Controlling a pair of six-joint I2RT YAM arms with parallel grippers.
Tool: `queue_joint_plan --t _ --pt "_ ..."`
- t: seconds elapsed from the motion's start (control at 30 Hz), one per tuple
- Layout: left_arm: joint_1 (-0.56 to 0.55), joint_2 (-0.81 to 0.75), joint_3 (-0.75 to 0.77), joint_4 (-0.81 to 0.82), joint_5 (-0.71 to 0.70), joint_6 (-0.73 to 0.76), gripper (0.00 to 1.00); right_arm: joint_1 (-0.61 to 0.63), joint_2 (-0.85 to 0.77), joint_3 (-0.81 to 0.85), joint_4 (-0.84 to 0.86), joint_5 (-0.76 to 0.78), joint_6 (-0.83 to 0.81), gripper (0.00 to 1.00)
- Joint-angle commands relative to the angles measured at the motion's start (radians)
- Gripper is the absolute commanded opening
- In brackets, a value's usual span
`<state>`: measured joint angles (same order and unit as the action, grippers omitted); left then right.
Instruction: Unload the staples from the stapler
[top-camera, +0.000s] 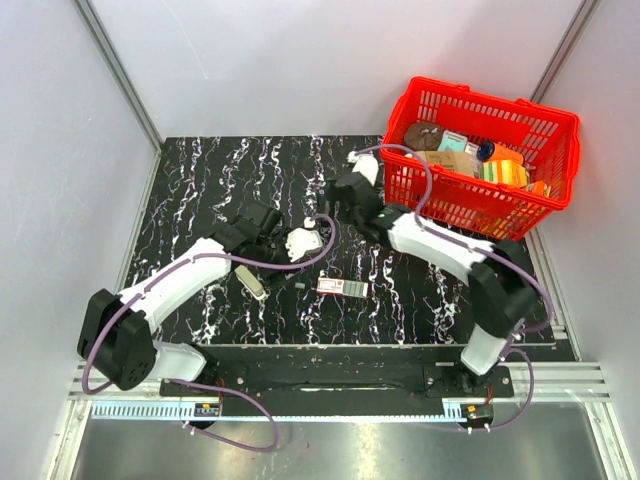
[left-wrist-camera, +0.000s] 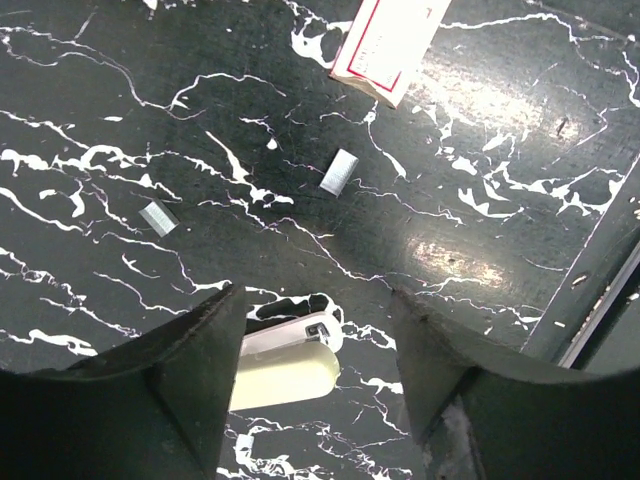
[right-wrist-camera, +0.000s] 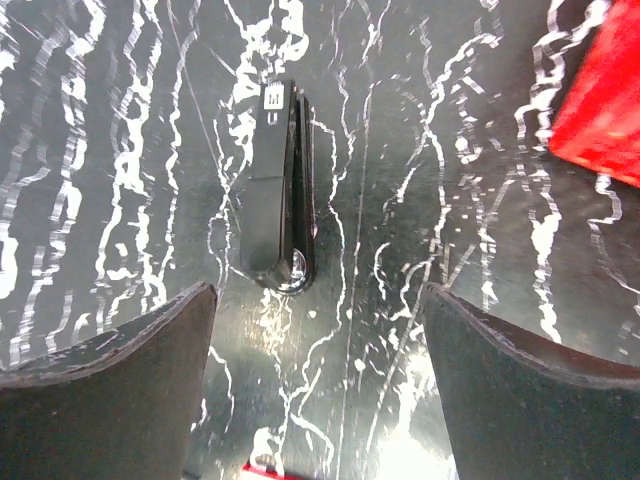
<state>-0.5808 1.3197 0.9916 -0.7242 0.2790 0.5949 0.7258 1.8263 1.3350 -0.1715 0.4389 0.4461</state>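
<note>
Since two strips of staples (left-wrist-camera: 340, 170) already lie loose mid-frame below the red-and-white box (left-wrist-camera: 390, 45), unloading looks largely done. The left gripper (left-wrist-camera: 315, 380) hangs spread and empty near them; the right gripper (right-wrist-camera: 315, 380), likewise spread, hovers over the closed stapler (right-wrist-camera: 278, 190). Upper right, the red basket (top-camera: 470, 210) holds packaged groceries.

White marking (right-wrist-camera: 272, 103) on stapler (right-wrist-camera: 275, 200), illegible

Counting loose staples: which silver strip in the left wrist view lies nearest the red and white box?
The central strip, just below the box; the other strip lies farther left in that view.
</note>
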Motion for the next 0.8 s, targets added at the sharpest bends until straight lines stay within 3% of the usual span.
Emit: queue_joint_plan --t 0.0,0.07,0.27,0.5,0.77 --pt "-0.013 0.019 0.006 0.032 0.081 0.06 0.67 -0.02 -0.237 -0.179 0.003 -0.025 0.054 0.87" --pt "-0.053 0.021 -0.017 0.051 0.072 0.112 0.73 -0.02 -0.297 -0.282 -0.008 -0.023 0.075 0.86" --pt "-0.08 0.159 0.01 0.075 0.1 0.216 0.73 -0.02 -0.424 -0.532 0.01 -0.011 0.181 0.81" --pt "-0.088 0.265 0.005 0.146 0.065 0.29 0.72 -0.019 -0.571 -0.661 0.092 0.014 0.213 0.78" --pt "-0.097 0.303 -0.005 0.207 0.046 0.335 0.72 -0.017 -0.598 -0.681 0.093 0.026 0.22 0.77"
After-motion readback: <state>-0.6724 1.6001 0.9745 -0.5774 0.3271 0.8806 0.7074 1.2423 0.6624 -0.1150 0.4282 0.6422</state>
